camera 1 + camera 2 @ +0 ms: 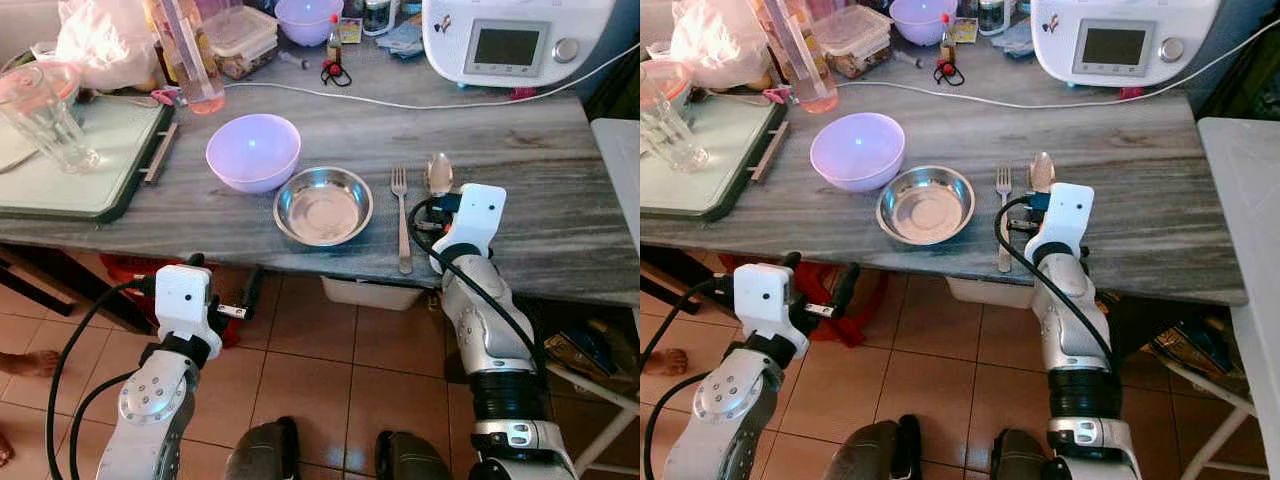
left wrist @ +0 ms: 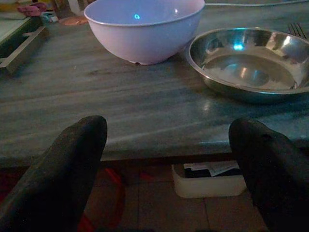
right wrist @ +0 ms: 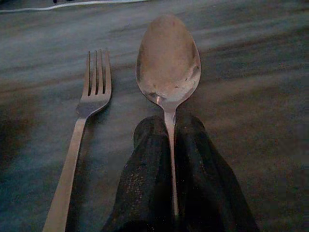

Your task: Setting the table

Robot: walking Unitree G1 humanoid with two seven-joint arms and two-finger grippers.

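The desk (image 1: 560, 215), a grey marbled top, carried the place setting near its front edge, presumably so that a seated person could reach everything. A green tray (image 1: 95, 150) with a drinking glass (image 1: 45, 118) was kept at the far left, apart from the setting. The lilac bowl (image 1: 253, 150) was placed just behind and to the left of the steel dish (image 1: 323, 205), the two almost touching, as if one course was meant to follow the other.

To the right of the dish the fork (image 1: 400, 215) lay straight, with its tines pointing away from the edge. Just beside it, on its right, the spoon (image 3: 168, 63) was laid parallel, bowl upward, and the two pieces were apart, not touching.

The right hand (image 3: 171, 159) was closed narrowly on the spoon's handle, low over the desk; the spoon seemed to be held so that it could be lined up with the fork before release. The left hand (image 2: 169, 145) was held wide and empty just off the desk edge and a little above it, in front of the bowl, probably only waiting.
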